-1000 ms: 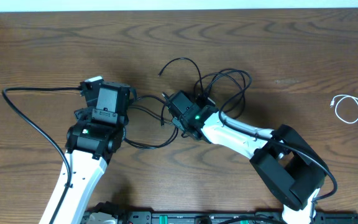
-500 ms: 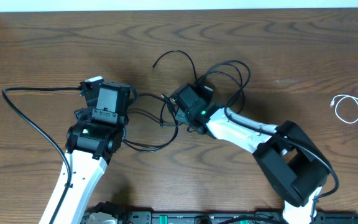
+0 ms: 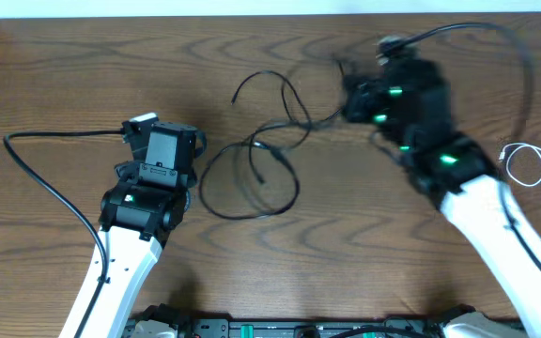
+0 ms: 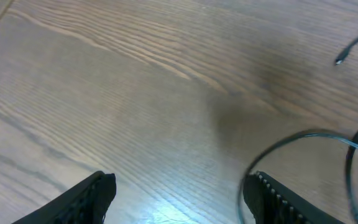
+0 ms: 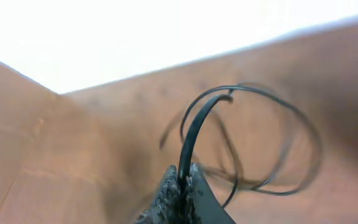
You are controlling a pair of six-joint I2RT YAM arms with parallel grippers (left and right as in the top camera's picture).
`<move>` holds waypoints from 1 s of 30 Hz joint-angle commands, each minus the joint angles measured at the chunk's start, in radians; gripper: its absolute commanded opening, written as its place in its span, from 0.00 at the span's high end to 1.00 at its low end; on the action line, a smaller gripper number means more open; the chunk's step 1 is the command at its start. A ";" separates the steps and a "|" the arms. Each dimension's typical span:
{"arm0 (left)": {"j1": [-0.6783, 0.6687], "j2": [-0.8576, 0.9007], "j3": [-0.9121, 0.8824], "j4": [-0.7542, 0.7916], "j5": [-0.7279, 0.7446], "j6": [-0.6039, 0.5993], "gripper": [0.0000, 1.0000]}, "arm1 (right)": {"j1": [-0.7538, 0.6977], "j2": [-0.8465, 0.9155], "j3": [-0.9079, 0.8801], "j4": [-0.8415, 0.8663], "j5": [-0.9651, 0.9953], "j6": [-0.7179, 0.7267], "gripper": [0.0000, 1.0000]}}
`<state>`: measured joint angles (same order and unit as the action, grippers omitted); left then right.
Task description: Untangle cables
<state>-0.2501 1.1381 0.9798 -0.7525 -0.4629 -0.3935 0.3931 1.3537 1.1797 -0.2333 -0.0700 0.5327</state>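
A black cable [image 5: 193, 127] is clamped in the right gripper [image 5: 182, 182] and held raised, black loops [image 3: 252, 183] lying just right of the left gripper [image 4: 179, 193], whose fingers are spread apart and empty, so separation is judged underway and a steady draw away from the left gripper is called for.

Top-down; wrist cams near; shared cables [image 5: 190, 140]

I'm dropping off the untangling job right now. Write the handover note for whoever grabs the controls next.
Left pincer: open, empty, over bare table.
Right pincer: shut on one black cable, toward the far right; the overhead view is blurred there.
Black cables: loops crossing at table centre.
White cable: alone at the right edge.
Done: white lies apart from black.
To do: separate the black loops.
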 commanded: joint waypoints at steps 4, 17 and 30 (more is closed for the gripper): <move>0.005 0.005 0.005 0.013 0.031 -0.013 0.29 | -0.149 -0.163 0.006 0.103 -0.014 -0.215 0.99; 0.005 0.014 0.005 0.147 0.353 0.015 0.28 | -0.276 -0.245 0.006 0.274 -0.464 -0.224 0.99; 0.005 0.186 0.005 0.289 0.691 0.052 0.22 | -0.275 -0.230 0.006 0.788 -0.875 0.058 0.99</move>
<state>-0.2501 1.2873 0.9798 -0.4732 0.1280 -0.3588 0.1173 1.1255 1.1767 0.4999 -0.8700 0.4767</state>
